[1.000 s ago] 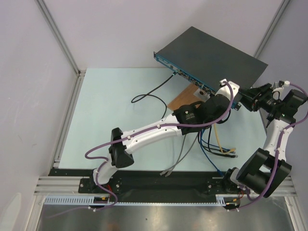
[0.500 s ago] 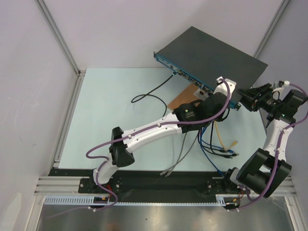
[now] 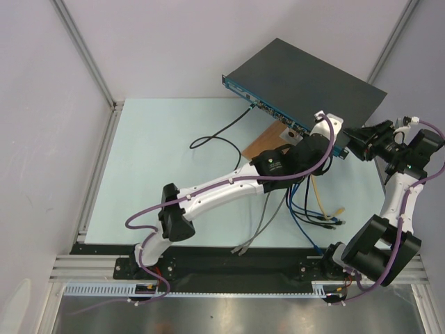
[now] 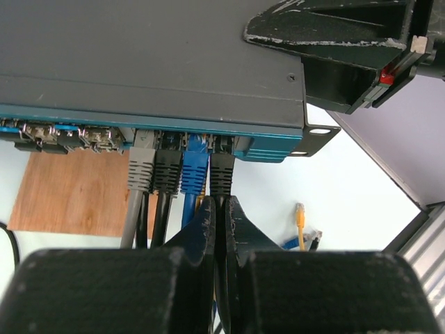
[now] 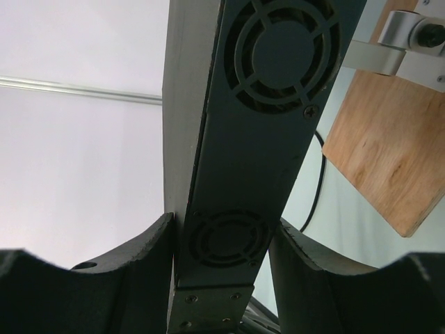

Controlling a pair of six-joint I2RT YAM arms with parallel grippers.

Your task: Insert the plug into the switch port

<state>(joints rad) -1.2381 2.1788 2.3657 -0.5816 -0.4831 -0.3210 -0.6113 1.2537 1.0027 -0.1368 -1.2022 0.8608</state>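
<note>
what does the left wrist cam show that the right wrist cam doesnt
Only the left wrist: the switch's blue front with a row of plugs seated, the left gripper pinched shut on the cable under the rightmost black plug, and a loose yellow plug. Only the right wrist: the switch's end panel with two fan vents. Both: the switch, the wooden board and the right gripper clamping the switch's end.

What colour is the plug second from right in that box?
A blue plug; the left wrist view shows it best.
</note>
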